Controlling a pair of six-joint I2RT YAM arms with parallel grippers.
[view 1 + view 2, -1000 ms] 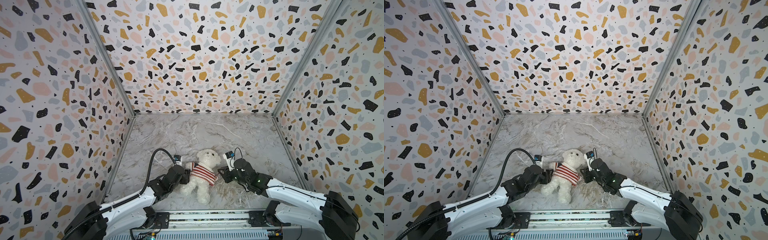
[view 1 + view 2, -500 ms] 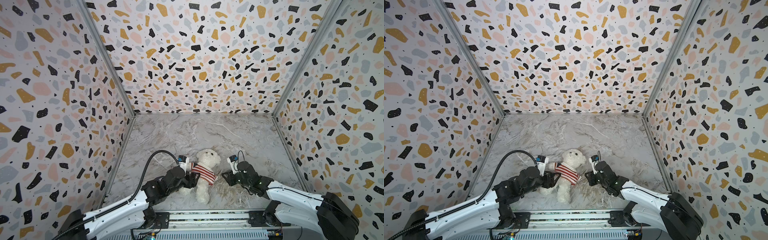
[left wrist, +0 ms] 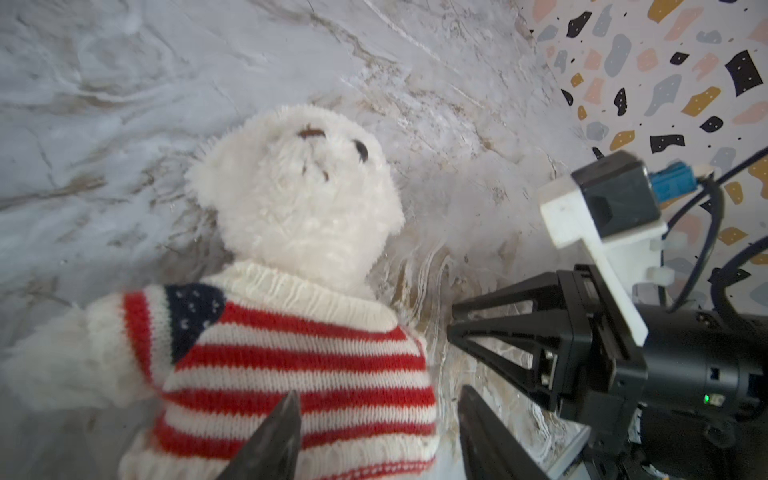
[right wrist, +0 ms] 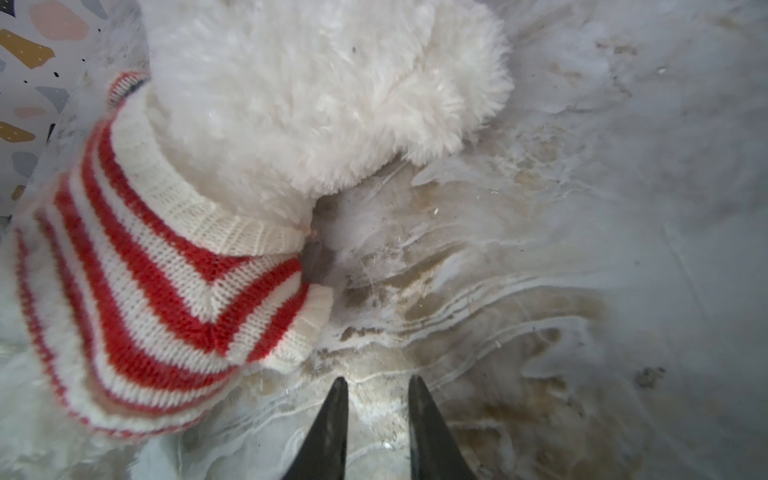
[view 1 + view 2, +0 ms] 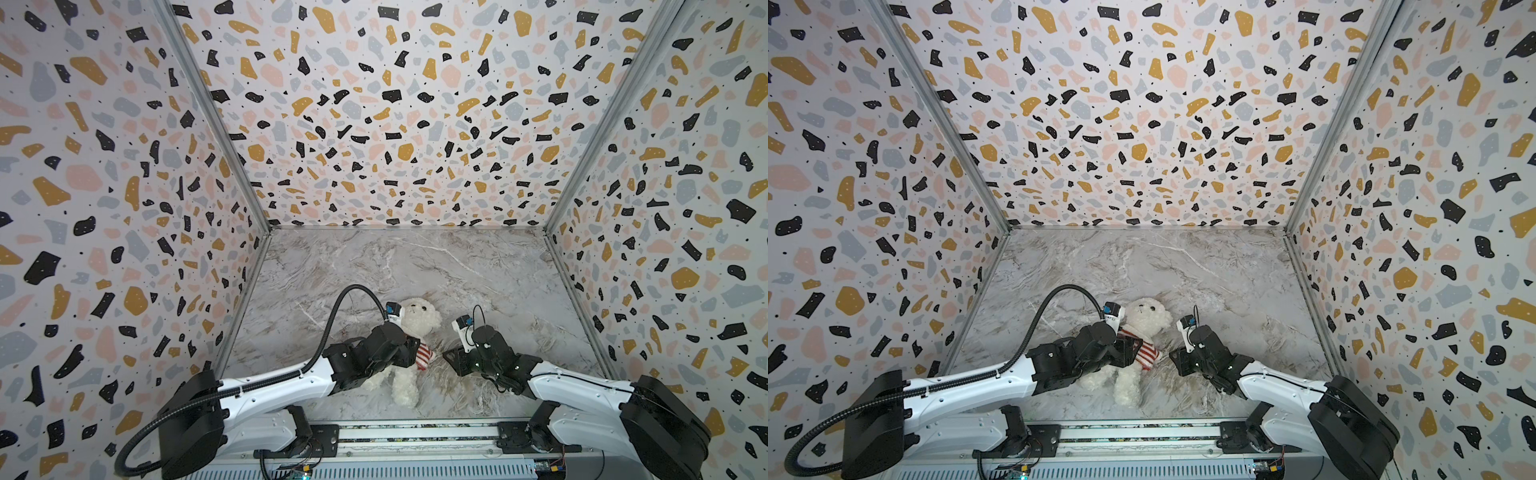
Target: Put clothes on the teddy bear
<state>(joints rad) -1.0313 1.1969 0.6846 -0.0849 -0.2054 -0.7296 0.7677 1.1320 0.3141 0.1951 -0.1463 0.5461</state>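
Teddy bear (image 5: 417, 322) looks all but dressed!
Left end effector (image 3: 380, 392) has slid over the sweater (image 3: 291, 353), wide; right end effector (image 4: 378, 380) lowered, narrow, empty.

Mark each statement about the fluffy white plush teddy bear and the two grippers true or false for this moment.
1. The fluffy white plush teddy bear lies face up on the grey marbled tabletop. True.
2. The red-and-white striped knit sweater lies beside the bear, not on it. False: it is on the bear's torso, with the collar at the neck.
3. The right gripper clamps the sweater's sleeve. False: its jaws are slightly parted and empty, short of the cuff.
4. The left gripper has its jaws open over the sweater's lower part. True.
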